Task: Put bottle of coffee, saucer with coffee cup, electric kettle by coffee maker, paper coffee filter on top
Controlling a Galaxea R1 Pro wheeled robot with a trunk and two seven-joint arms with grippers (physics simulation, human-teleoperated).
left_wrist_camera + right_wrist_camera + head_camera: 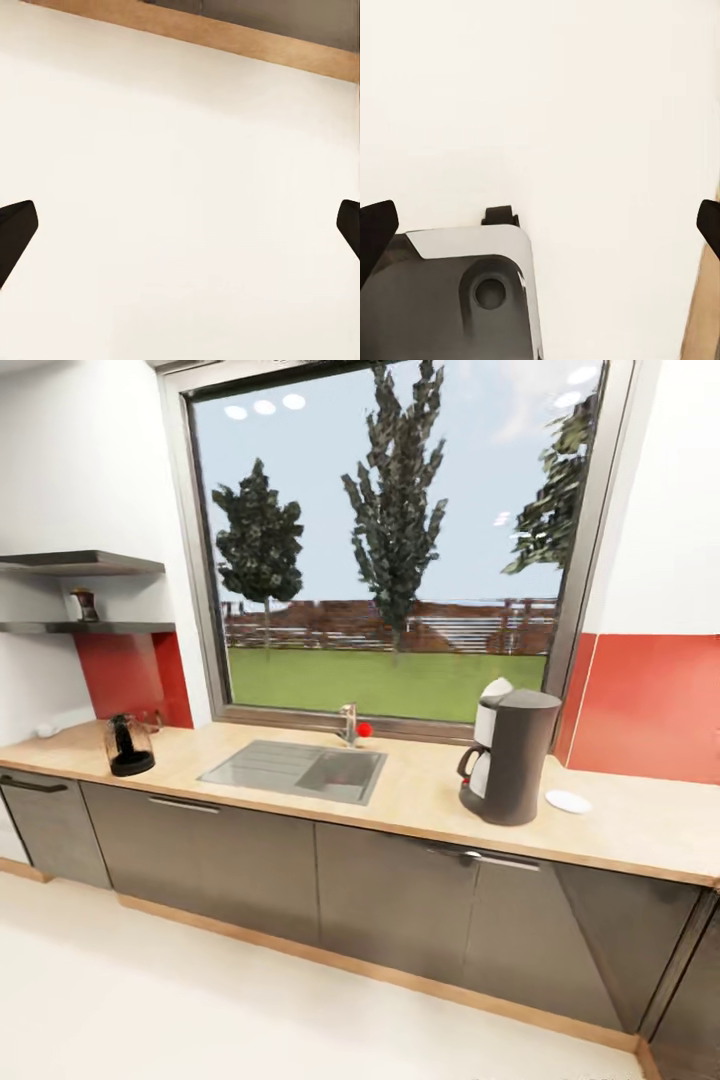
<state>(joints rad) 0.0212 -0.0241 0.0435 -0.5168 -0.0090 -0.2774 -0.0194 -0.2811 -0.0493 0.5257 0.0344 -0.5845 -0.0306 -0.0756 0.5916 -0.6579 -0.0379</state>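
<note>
Coffee maker point(510, 755): head view. The tall dark grey machine stood near the right end of the countertop point(420, 790), toward its front edge, with something white at its top, too unclear to name. The saucer point(567, 801) lay just beside it, without a cup. The kettle point(129, 745) stood near the left end, well apart; the bottle point(83, 604) sat on the shelf point(85, 627). Judged, most placements remained.

Left wrist view. The left gripper point(180, 229) hung over pale floor point(180, 187), fingers spread wide, empty.

Right wrist view. The right gripper point(540, 229) was likewise spread and empty, above the robot's base point(465, 292).
</note>
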